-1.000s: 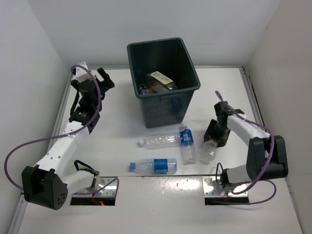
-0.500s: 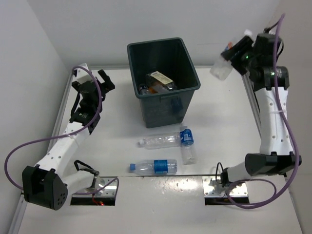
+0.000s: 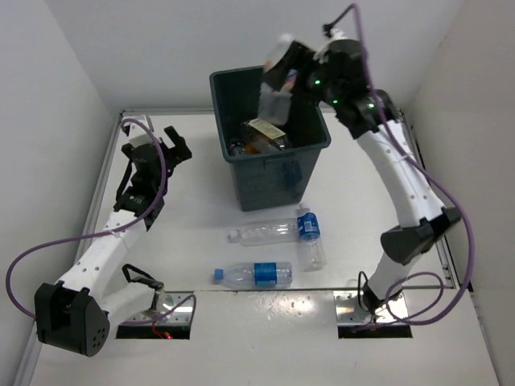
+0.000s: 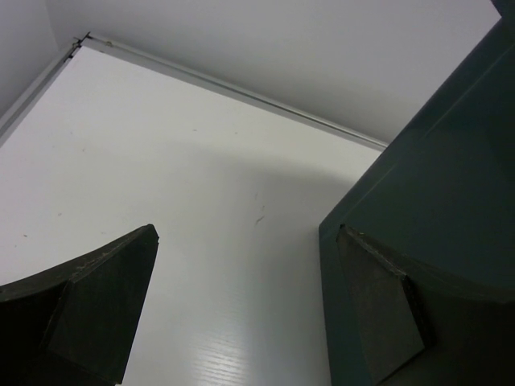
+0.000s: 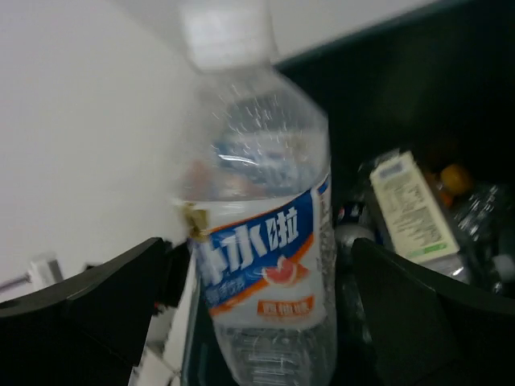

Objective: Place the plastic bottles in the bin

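My right gripper (image 5: pixel 257 245) is spread, with the clear blue-labelled plastic bottle (image 3: pixel 271 84) between its fingers. Just below it gapes the tall dark grey-green plastic bin (image 3: pixel 278 173). My left gripper (image 4: pixel 248 233), also spread wide, has the bin's wall on its right.

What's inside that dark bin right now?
The bin holds a heap of bottles, one pale-labelled. A blue-labelled bottle over the opening covers part of the heap; the bin's floor is hidden.
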